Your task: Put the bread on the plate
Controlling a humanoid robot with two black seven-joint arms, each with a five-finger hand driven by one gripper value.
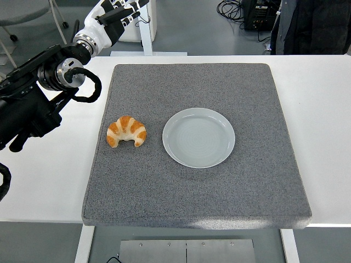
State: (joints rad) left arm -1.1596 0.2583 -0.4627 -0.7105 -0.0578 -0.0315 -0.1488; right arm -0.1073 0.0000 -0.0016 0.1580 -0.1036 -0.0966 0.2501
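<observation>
Bread [126,131], a croissant, lay on the grey mat [197,186], left of centre, ends pointing toward the near edge. Nothing touched it. Plate [198,137] sat just to its right on the same mat, a small gap between them, pale grey-blue, nothing on it. Mat covered most of the white desk [55,181], with desk showing bare on both sides.

Left arm [38,93] came in from the left edge, black, elbow over the desk's left strip, forearm angled up and away toward the far left corner. Left robot hand [118,12] was white with black fingers, raised beyond the desk's far edge, well apart from the bread. Fingers looked loosely extended, not closed around anything. Holding nothing.

Right arm wasn't in frame.

Past the far edge: grey floor, a white post [146,33], a tangle of black cables [230,10], and someone in dark clothing [312,24] at the top right, only the torso showing.
</observation>
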